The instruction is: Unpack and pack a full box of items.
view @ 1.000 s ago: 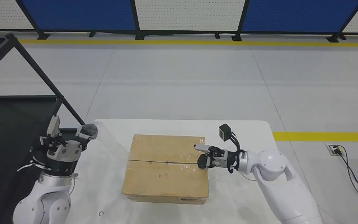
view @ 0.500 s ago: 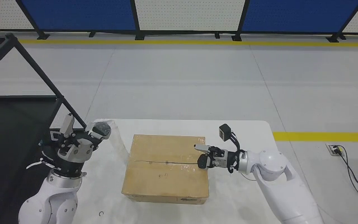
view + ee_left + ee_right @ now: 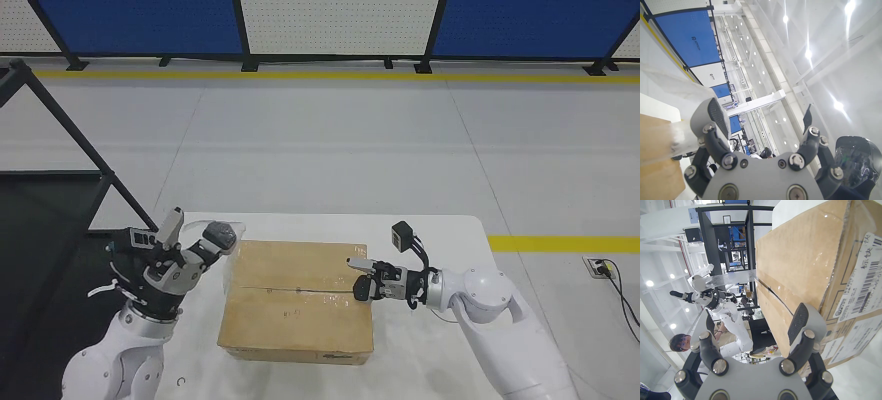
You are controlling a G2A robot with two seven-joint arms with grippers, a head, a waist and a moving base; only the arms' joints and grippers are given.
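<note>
— Where's the box (image 3: 296, 300)?
— Middle of the table (image 3: 440, 232), flaps down, the seam (image 3: 772, 292) between them a thin slit
— And the right gripper (image 3: 360, 277)?
— At the box's right end, level with the seam, jaws apart and holding nothing. One finger (image 3: 798, 323) lies over the top by the seam
— The left gripper (image 3: 197, 232)?
— Raised just off the box's far left corner, jaws spread wide. A strip of clear tape (image 3: 725, 278) clings to one finger (image 3: 715, 115) and stretches from there to the seam's left end
— Gripping it?
— No, it is stuck on, not pinched
</note>
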